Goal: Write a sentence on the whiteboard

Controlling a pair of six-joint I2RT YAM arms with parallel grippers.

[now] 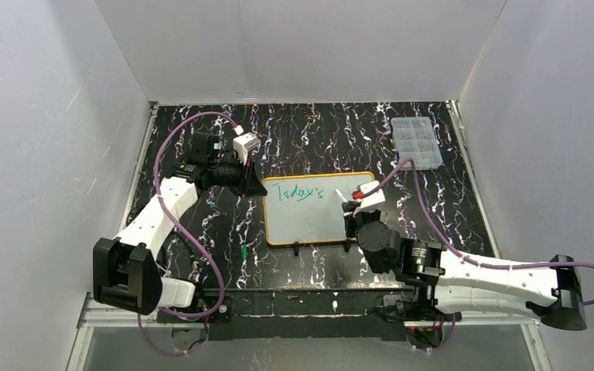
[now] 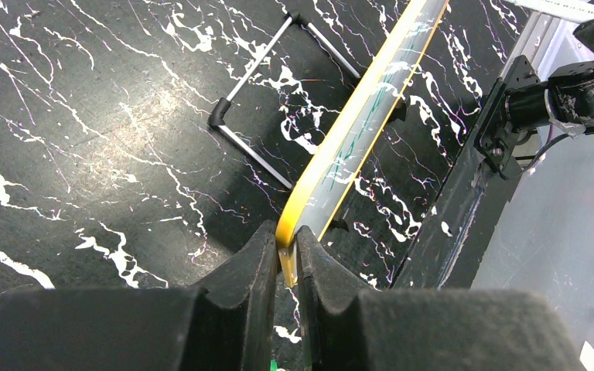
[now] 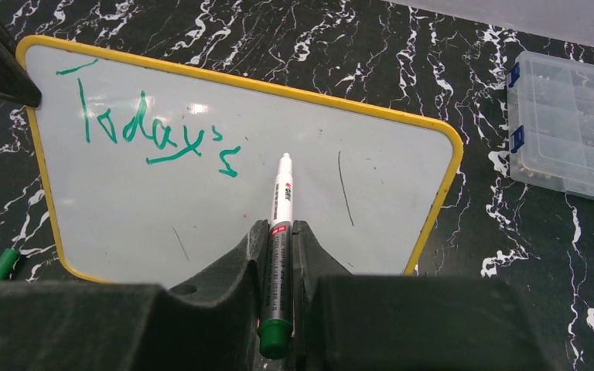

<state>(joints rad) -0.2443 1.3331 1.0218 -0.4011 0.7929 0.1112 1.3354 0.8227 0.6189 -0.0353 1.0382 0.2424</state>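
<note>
The whiteboard (image 1: 317,212) lies in the middle of the black marbled table (image 1: 317,139), its long sides running left to right and its two black clip feet on the near edge; "Today's" stands in green along its far left part. The left gripper (image 1: 257,185) sits at the board's far left corner; in the left wrist view its fingers (image 2: 251,263) are pressed together on the yellow frame of the whiteboard (image 2: 356,131), which runs away from the left gripper (image 2: 286,239) edge-on. The right gripper (image 1: 353,205) hangs over the board's right half; in the right wrist view the right gripper (image 3: 280,228) pinches a white marker (image 3: 281,201), green butt end towards the camera, tip pointing out over the whiteboard (image 3: 201,185) just right of the last letter. The tip seems to be at the surface, though the angle does not show whether it touches. A green cap (image 1: 244,253) lies on the table near the board's near left corner; a clear compartment box (image 1: 416,143) stands at the far right, well apart from the board.
</note>
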